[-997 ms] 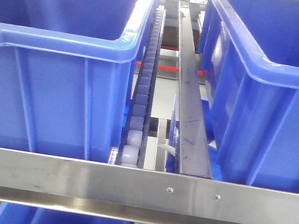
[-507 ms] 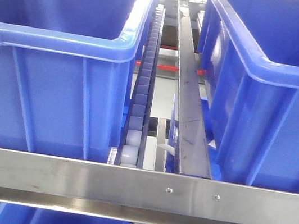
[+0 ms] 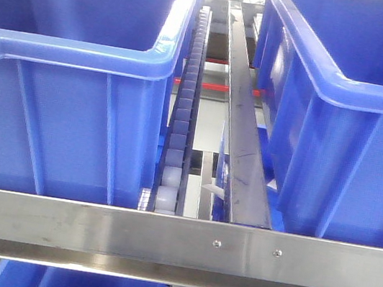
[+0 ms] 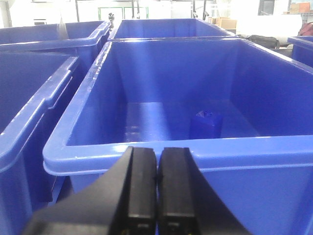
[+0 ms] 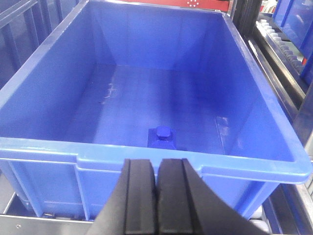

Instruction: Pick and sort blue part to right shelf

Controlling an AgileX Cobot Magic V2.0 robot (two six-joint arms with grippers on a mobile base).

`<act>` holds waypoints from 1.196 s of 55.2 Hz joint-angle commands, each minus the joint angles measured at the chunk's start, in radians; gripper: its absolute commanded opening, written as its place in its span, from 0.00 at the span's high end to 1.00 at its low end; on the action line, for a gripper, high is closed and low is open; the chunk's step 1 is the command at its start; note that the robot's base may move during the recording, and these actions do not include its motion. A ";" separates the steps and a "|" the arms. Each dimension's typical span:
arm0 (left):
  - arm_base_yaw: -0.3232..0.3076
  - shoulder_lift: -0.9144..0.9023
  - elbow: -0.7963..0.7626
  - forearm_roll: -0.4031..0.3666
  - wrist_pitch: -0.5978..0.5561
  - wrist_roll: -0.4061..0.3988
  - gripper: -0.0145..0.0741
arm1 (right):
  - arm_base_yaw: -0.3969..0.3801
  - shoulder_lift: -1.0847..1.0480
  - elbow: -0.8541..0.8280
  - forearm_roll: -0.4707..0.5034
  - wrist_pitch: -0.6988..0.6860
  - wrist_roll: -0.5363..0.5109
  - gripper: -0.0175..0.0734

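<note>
A small blue part [image 5: 161,136] sits on the floor of a blue bin [image 5: 146,155], near its front wall, in the right wrist view. My right gripper [image 5: 157,169] is shut and empty, just outside that bin's front rim. In the left wrist view another blue part [image 4: 206,123] lies on the floor of a blue bin [image 4: 146,149]. My left gripper [image 4: 158,156] is shut and empty at that bin's near rim. The steel shelf rail [image 3: 175,246] with two screws crosses the front view, with a roller track [image 3: 179,127] and a divider strip [image 3: 241,129] between two blue bins.
In the front view a large blue bin [image 3: 61,94] stands left and another [image 3: 345,139] right of the tracks. More blue bins [image 4: 29,112] stand left of and behind the left wrist's bin. Steel rack rails [image 5: 279,63] run right of the right wrist's bin.
</note>
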 commanded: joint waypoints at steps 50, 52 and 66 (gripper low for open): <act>-0.007 -0.024 0.031 -0.009 -0.081 -0.008 0.70 | -0.001 -0.044 0.394 0.103 -0.579 -0.005 0.77; -0.007 -0.024 0.031 -0.009 -0.081 -0.008 0.70 | -0.001 -0.044 0.394 0.103 -0.578 -0.005 0.77; -0.007 -0.023 0.031 -0.009 -0.081 -0.008 0.70 | -0.001 -0.044 0.394 0.103 -0.579 -0.005 0.77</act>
